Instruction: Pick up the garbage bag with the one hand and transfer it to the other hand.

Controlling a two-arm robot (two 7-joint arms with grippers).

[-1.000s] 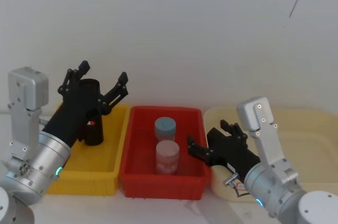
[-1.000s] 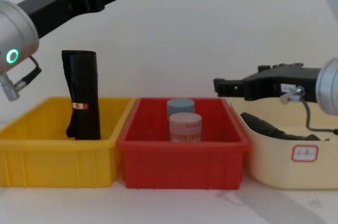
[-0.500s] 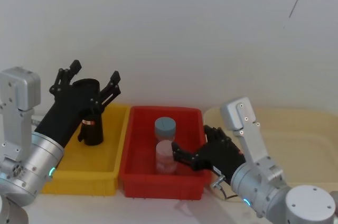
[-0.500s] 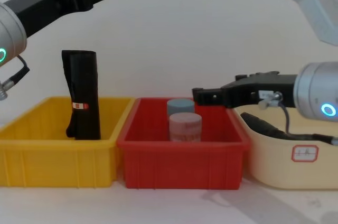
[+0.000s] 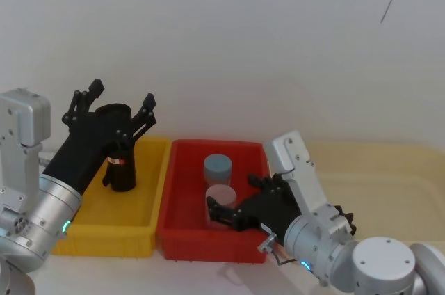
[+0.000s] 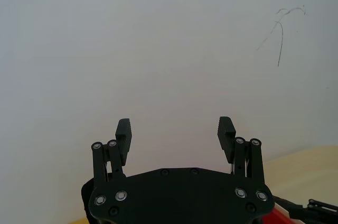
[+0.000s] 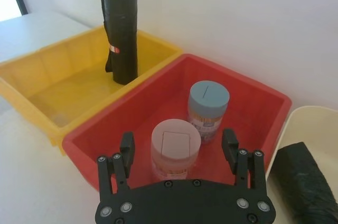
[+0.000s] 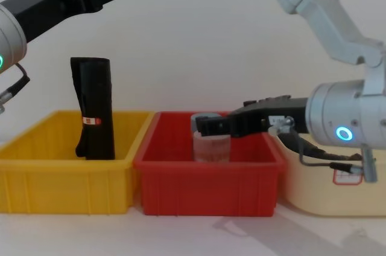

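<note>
Our tall black roll of garbage bags (image 8: 93, 108) stands upright in the yellow plastic bin (image 8: 36, 165). Left gripper (image 5: 110, 104) hangs spread wide above its top. Right gripper (image 7: 178, 147), also wide, sits over the pink lidded jar (image 7: 176, 147); we risk clipping that jar.

Your head camera looks down on the yellow bin (image 5: 115, 215) and red bin (image 5: 184, 229); your chest camera faces them low, side-on. Your right wrist camera looks closely into both; your left wrist camera faces the white wall (image 6: 169, 49).
</note>
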